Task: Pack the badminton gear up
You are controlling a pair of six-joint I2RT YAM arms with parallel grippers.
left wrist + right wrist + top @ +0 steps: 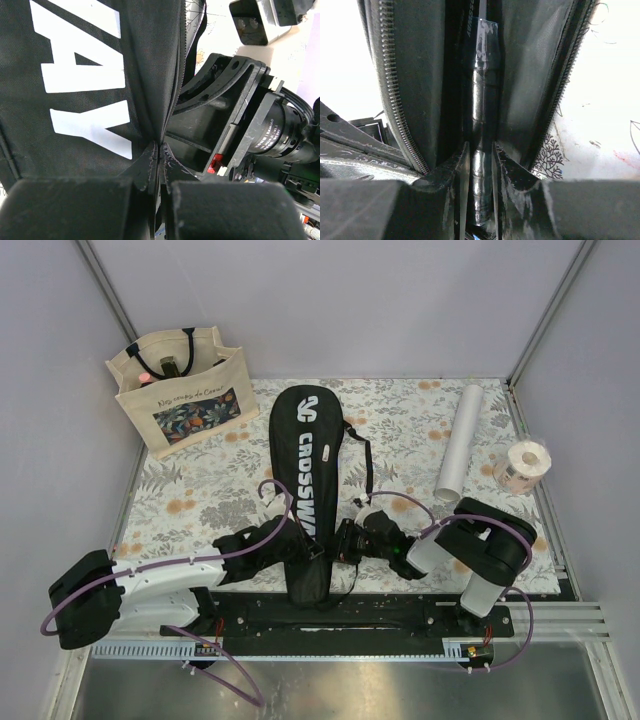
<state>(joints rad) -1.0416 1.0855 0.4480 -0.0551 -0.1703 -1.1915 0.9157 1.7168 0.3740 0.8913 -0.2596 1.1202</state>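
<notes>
Racket cover (305,480), black, lettered CROSSWAY: lying lengthwise at the middle of the desk (200,490), broad end pointing away from the arms, narrow end reaching the near edge, zip gaping along one side. Left fingers (135,175): pinching a fold of the cover's fabric, shut tight on it. Right fingers (450,172): reaching into the gaping zip, gripping a dark racket handle (482,125) narrowly between them. White tube (458,440): lying at the back right, well apart from the cover. Tote bag (185,390): standing at the back left. Tape roll (523,465): sitting near the tube, by the right edge.

one each: cover (303,470), racket handle (482,150), tube (458,440), tote (185,400), tape roll (523,465)
</notes>
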